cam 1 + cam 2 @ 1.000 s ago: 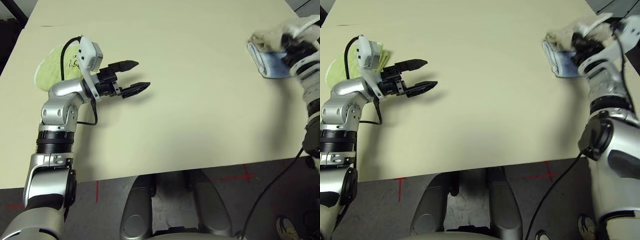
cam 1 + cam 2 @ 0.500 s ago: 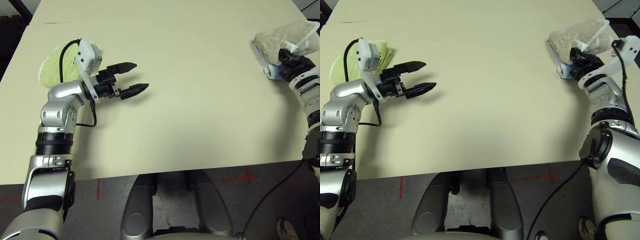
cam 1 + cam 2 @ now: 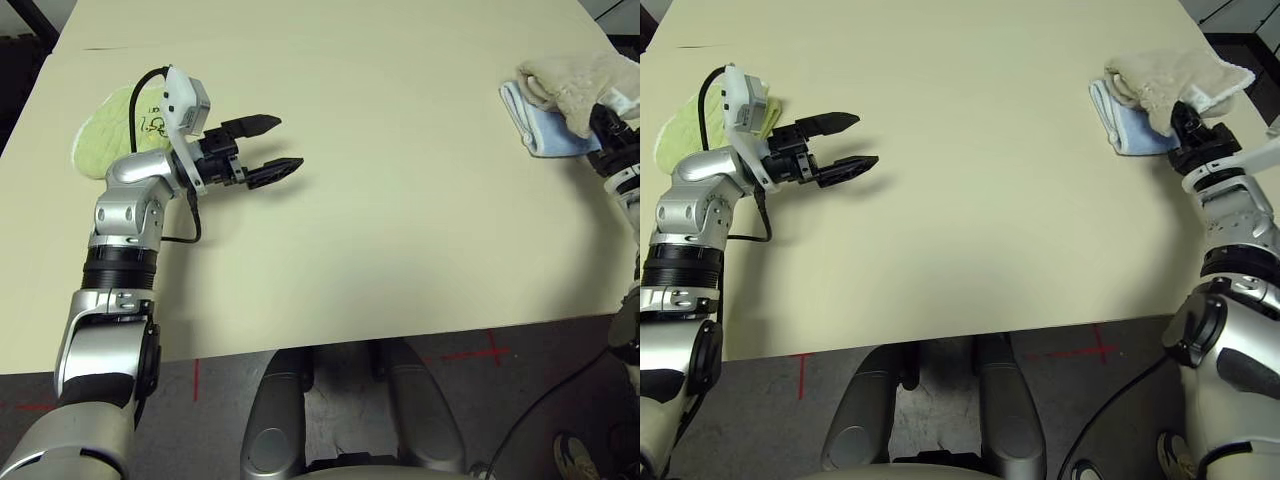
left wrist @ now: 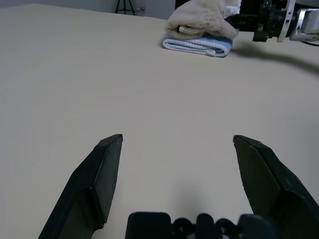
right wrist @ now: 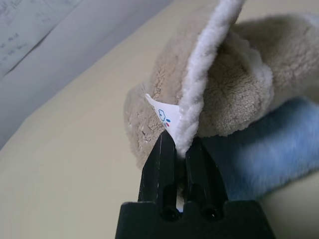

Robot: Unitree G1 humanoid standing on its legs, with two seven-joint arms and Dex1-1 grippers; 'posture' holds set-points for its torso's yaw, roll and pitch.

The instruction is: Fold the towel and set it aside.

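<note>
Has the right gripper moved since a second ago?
Yes. The right gripper, shut on the towel's edge, has drawn back toward the robot, off the light blue towel.

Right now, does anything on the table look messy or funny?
Yes. The beige towel sits bunched and lopsided on the blue folded towel, and the right pincer is shut on its white edging, pulling it up. The green towel lies flat.
</note>
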